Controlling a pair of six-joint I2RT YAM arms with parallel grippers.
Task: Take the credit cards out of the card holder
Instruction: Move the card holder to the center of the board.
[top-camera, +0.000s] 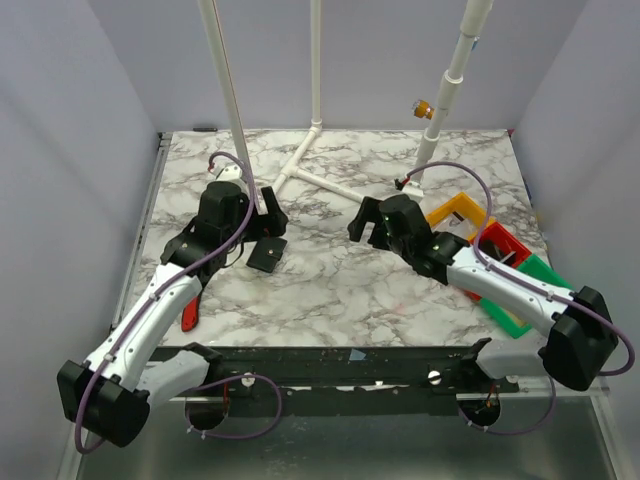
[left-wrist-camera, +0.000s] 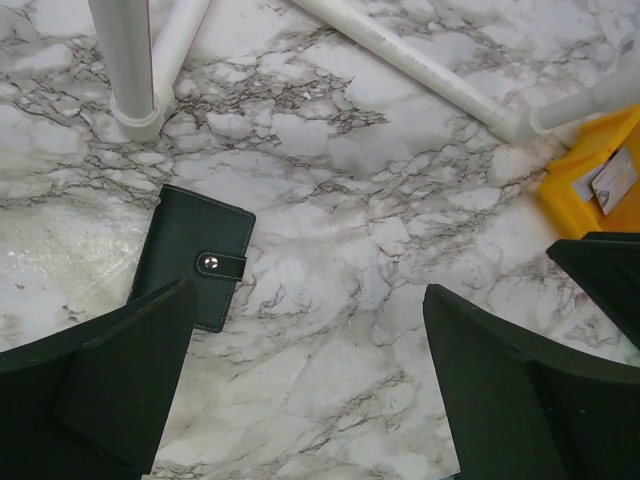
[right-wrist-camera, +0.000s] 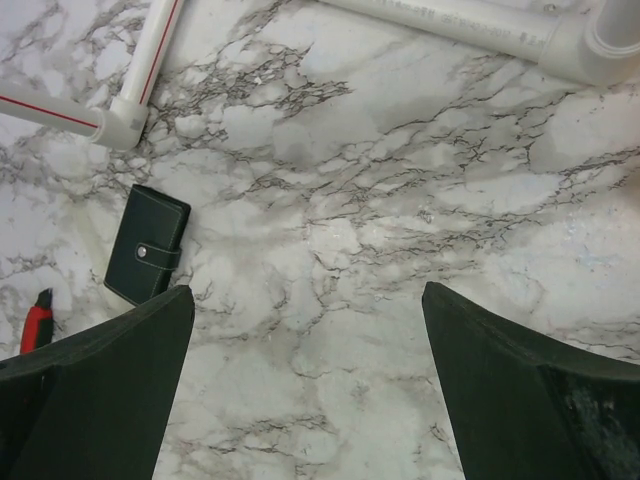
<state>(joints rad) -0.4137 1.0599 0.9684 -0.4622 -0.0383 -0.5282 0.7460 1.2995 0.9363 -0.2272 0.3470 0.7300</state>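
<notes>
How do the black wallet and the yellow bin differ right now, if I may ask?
The wallet is black, flat and snapped shut; the yellow bin is a bright open box. The wallet lies near the left arm, the bin beside the right arm. Both rest on the marble table.

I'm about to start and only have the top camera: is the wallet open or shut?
Observer: Shut. The left wrist view shows the wallet with its strap snapped across the front.
Operator: Is it between the left jaws?
Observer: No. It lies beyond the finger on that view's left, which hides its near corner; between the jaws is only table.
Operator: And the right jaws?
Observer: Open wide, holding nothing; in their view the wallet lies far left.
</notes>
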